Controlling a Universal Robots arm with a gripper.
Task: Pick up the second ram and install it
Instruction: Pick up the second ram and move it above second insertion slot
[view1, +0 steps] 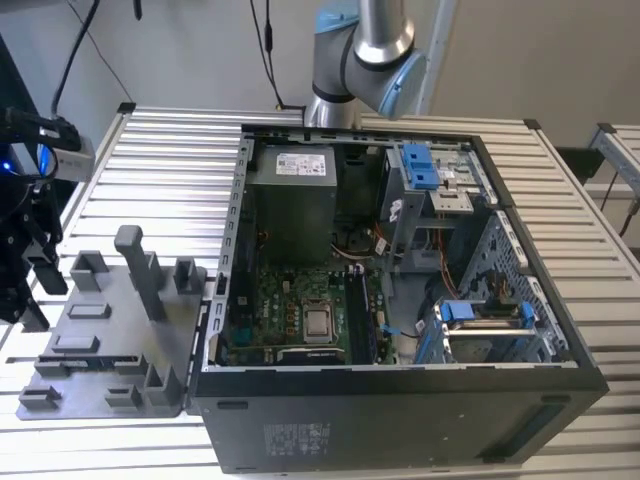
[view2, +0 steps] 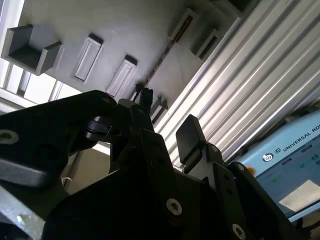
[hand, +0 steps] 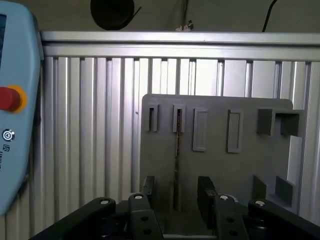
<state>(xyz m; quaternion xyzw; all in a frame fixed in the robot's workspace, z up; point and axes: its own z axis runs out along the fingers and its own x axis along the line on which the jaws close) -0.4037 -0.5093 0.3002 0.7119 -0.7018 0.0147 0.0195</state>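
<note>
Claw (hand: 176, 192): jaws stand wide in both wrist views, still above a thin dark line, holding nothing. Daylight shows between each finger and that line, so there is no contact.

The line is the second ram (hand: 177, 150), seen edge-on. It stands upright in a narrow slot of the grey tray (hand: 240, 170) and runs from the slot's far end toward the claw. In the second wrist view the same stick appears as a thin strip leading to the fingertips. Board colour and chips can't be made out from this angle.

Tray: flat grey plastic with a row of rectangular pockets and some upright pegs. It lies on the slatted metal worktop (view1: 150, 150), just beside the open computer case (view1: 400, 410), on the exterior view's left. A pale blue teach pendant (hand: 15, 125) with a red button lies on the worktop near the tray.

Case: side panel off, with the motherboard (view1: 300, 300) exposed below the grey power-supply box (view1: 290, 195). The memory slots are too dark to tell whether any stick is seated there.

Progress, as a judgement: early. The claw is still above and short of the stick, and the grasp isn't made. The stick hasn't left the tray, so lifting, carrying to the case and seating it all remain.
</note>
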